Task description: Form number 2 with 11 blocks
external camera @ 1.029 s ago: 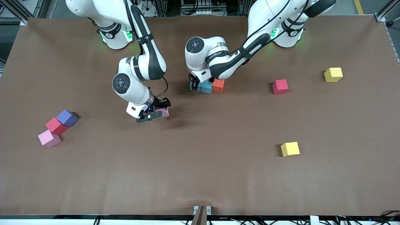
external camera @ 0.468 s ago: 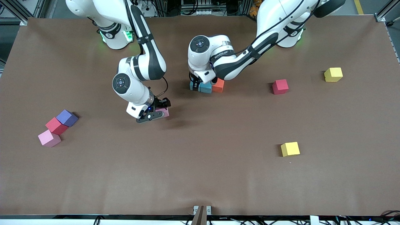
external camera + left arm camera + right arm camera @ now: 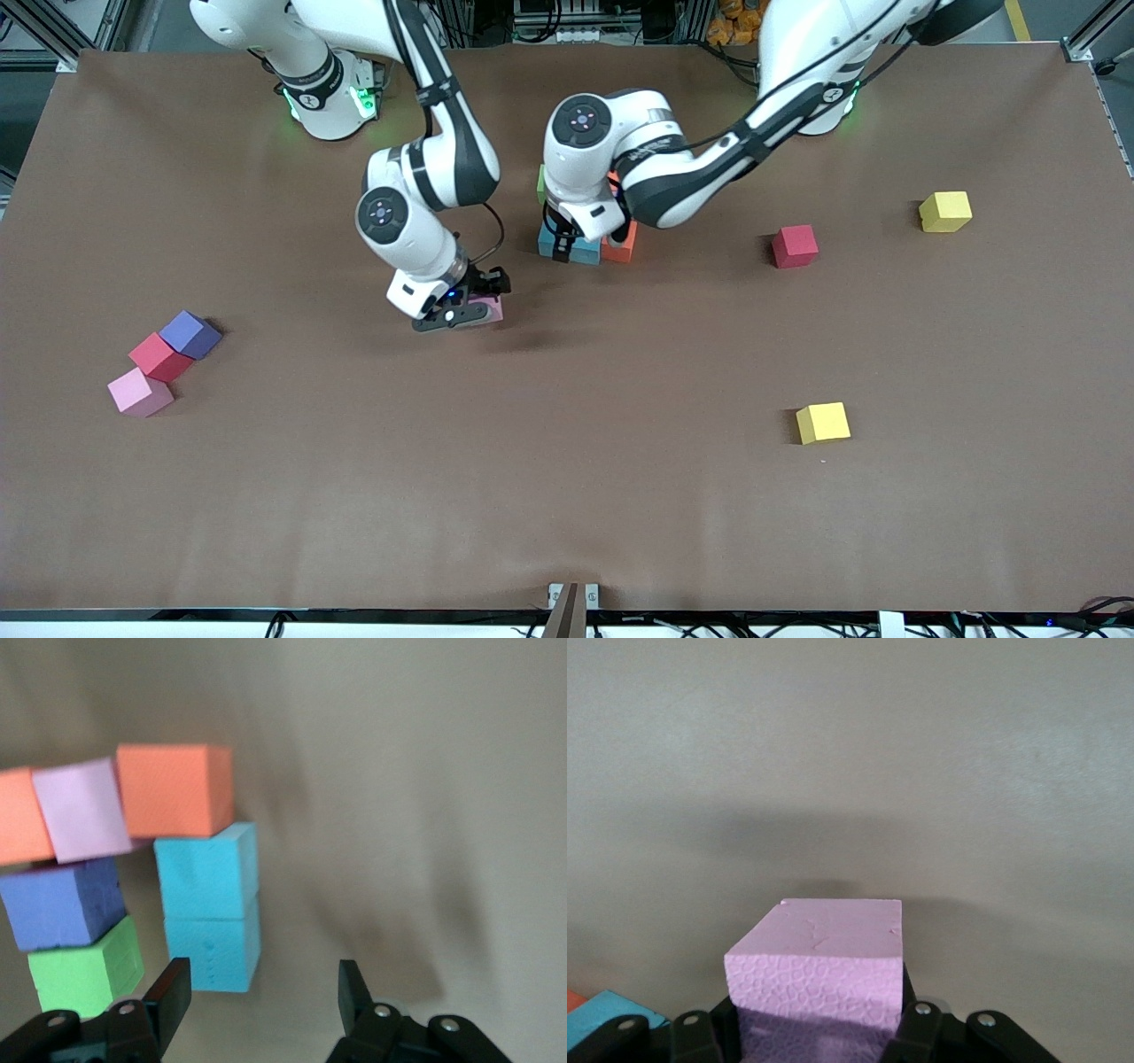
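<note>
Front view first, working from the blocks nearest the camera: we see a yellow block [image 3: 823, 423] lying alone toward the left arm's end of the table, well apart from both grippers. Toward the right arm's end sits a touching trio, a pink block [image 3: 139, 392] nearest the camera, then a red block [image 3: 159, 356], then a purple block [image 3: 190, 333].

Next comes the right gripper [image 3: 467, 312]. The right arm reaches out from its base, bends at the elbow and tips its wrist down toward the table's middle. Its fingers pinch a pink cube [image 3: 488, 309]; in the right wrist view that cube [image 3: 819, 970] sits squarely between the fingers, with table surface past it and a sliver of light blue at the frame's corner.

Farther on, the left arm folds back on itself so that the left gripper [image 3: 567, 243] hangs over the assembled cluster. Its fingers stand spread with nothing between them. Just beneath it lie the light blue block [image 3: 580, 249] and the orange block [image 3: 620, 244], and a green block [image 3: 540, 182] peeks out past the wrist. The left wrist view shows the cluster beside the left gripper [image 3: 261, 997]: two light blue cubes [image 3: 208, 908] in a line, two orange cubes [image 3: 173, 788], a lilac cube [image 3: 81, 808], a purple cube [image 3: 60, 902] and a green cube [image 3: 84, 968].

Another red block [image 3: 794, 245] and another yellow block [image 3: 945, 211] lie toward the left arm's end.
</note>
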